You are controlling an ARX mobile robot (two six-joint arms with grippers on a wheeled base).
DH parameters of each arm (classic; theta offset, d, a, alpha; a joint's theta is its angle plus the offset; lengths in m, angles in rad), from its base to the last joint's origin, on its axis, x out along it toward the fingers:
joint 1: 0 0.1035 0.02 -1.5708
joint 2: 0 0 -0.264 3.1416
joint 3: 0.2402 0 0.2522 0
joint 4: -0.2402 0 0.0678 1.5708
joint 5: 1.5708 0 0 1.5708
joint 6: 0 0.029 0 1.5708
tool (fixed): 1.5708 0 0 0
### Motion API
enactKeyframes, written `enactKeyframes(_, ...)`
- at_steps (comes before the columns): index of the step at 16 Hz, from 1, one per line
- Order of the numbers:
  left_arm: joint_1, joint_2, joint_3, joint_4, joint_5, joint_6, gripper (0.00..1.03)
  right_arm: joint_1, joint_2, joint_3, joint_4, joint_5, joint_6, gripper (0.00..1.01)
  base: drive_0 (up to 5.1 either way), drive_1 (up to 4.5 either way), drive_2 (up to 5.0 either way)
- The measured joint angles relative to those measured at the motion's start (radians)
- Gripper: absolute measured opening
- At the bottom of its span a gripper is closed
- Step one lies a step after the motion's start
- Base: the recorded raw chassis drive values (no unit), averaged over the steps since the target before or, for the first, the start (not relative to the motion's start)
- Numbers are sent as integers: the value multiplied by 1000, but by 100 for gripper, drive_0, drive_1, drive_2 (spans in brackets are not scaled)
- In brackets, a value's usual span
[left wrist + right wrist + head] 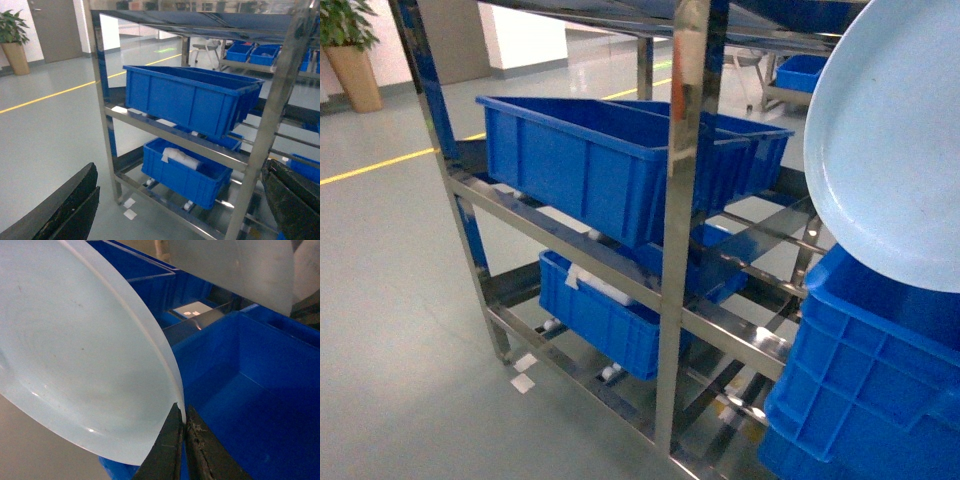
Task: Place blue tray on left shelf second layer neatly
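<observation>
We see the pale sky-blue oval plastic tray [895,150] held up on edge at the right of the head view, tilted, its hollow face towards the camera, above the open dark-blue ribbed crate [870,370] in the right foreground. The right claw [184,427] is pressed together on the tray's thin raised rim, pinching it at a single spot near the lower edge. The left claw [175,210] is spread wide and carries nothing, its dark fingers [65,210] at the two lower corners of its own view. Beyond stands the shiny stainless-steel rack [685,200] of square uprights and rails, where a long dark-blue crate [590,155] sits on one tier and a smaller dark-blue crate [600,310] on the tier beneath. We judge the tray is not yet near its layer. With so narrow a pinch the smooth dish could swivel or slip out during travel; its broad face could strike the upright on the way in; and with crates already filling the tiers we can see, it may land crooked or overhang a rail.
</observation>
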Motion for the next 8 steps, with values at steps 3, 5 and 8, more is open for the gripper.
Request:
enactKeyframes(3, 0, 0, 0, 0, 1, 0, 98, 0, 0, 0, 2, 0, 0, 2, -314, -65, -65)
enactKeyframes(5, 0, 0, 0, 2, 1, 0, 98, -6, 0, 0, -2, 4, 0, 2, -644, 102, 102)
enactKeyframes(8, 1, 0, 0, 2, 0, 0, 98, -5, 0, 0, 1, 2, 0, 2, -458, 4, 4)
